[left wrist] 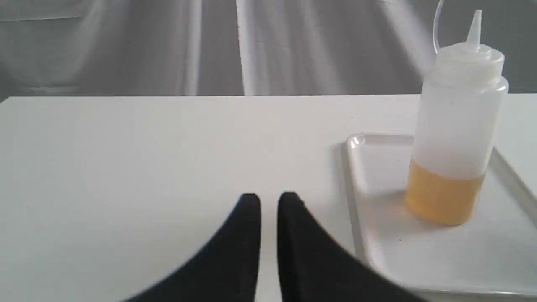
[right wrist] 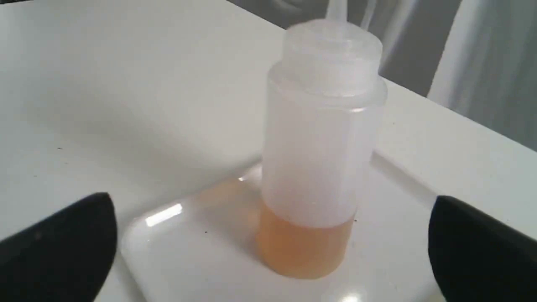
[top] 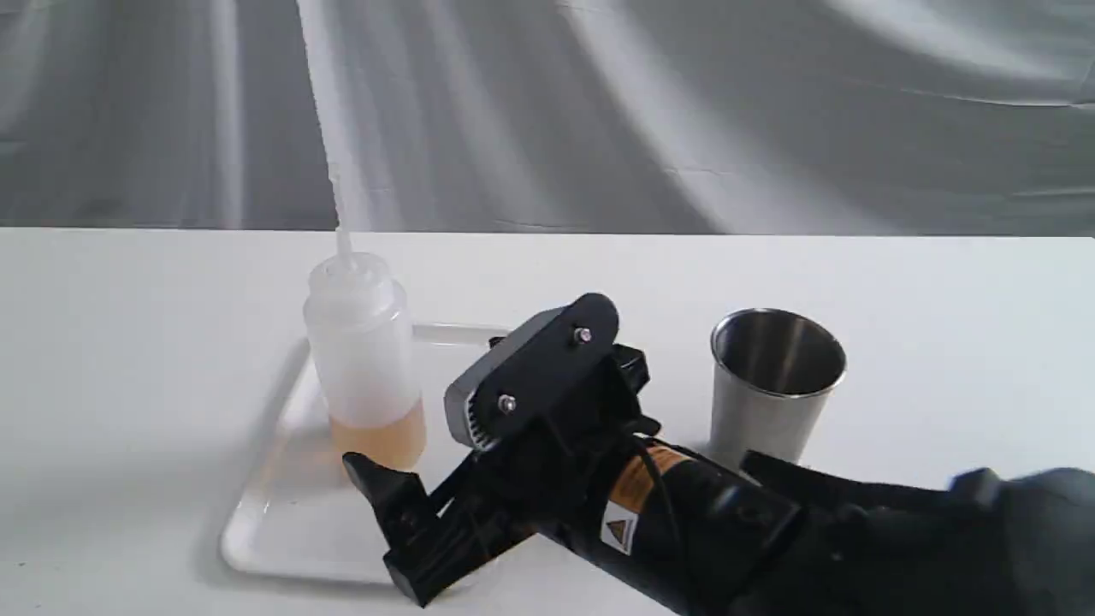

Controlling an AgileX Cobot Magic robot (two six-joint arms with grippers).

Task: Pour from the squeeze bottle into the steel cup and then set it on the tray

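The squeeze bottle (top: 364,359) stands upright on the white tray (top: 282,513), with amber liquid filling its lower part and the thin nozzle pointing up. My right gripper (top: 423,406) is open just in front of the bottle. In the right wrist view its two black fingers (right wrist: 63,243) stand wide apart on either side of the bottle (right wrist: 319,167) and do not touch it. The steel cup (top: 774,385) stands upright on the table to the right of the tray. My left gripper (left wrist: 269,197) is shut and empty over bare table, beside the tray (left wrist: 377,167) and bottle (left wrist: 455,134).
The white table (top: 128,342) runs back to a grey draped cloth backdrop (top: 599,111). My right arm (top: 770,530) reaches in low from the lower right, passing just in front of the cup.
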